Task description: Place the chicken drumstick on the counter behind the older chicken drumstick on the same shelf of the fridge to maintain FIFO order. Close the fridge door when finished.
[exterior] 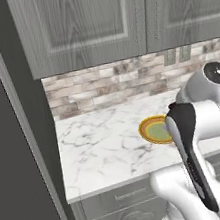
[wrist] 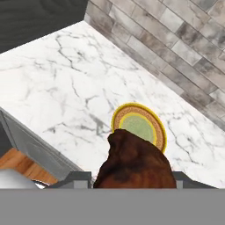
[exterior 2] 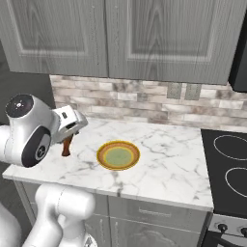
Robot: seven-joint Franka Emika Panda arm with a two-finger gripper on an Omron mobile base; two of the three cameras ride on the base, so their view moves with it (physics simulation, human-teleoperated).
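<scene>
Hand view: the chicken drumstick (wrist: 134, 160) sits between the 2 dark fingertips, its glossy reddish-brown meat end bulging up toward the camera and overlapping the near rim of the yellow plate (wrist: 139, 125) that lies on the counter (wrist: 66, 88) below. Right base view: the gripper (exterior 2: 67, 137) hangs above the counter (exterior 2: 164, 164) to the left of the yellow plate (exterior 2: 118, 155), and the chicken drumstick (exterior 2: 66, 144) dangles from it with its narrow end downward, apparently clear of the marble. The jaws are spread wide and clamped on the drumstick; nothing else is in them. Left base view: the arm's own body covers the hand, leaving the plate (exterior: 153, 130) partly visible on the counter (exterior: 102, 143), with the tall grey side of the fridge (exterior: 17, 148) to the plate's left.

Handling, as a judgement: the drumstick is small and light, so weight is no concern. The glazed skin looks slippery and the shape tapers, so it could slide or pivot between the fingers during a wide swing. The thick meat end offers the broadest, most compliant hold; the thin bone end would twist more easily. The meat likely yields slightly, so firm pressure should not break it.
</scene>
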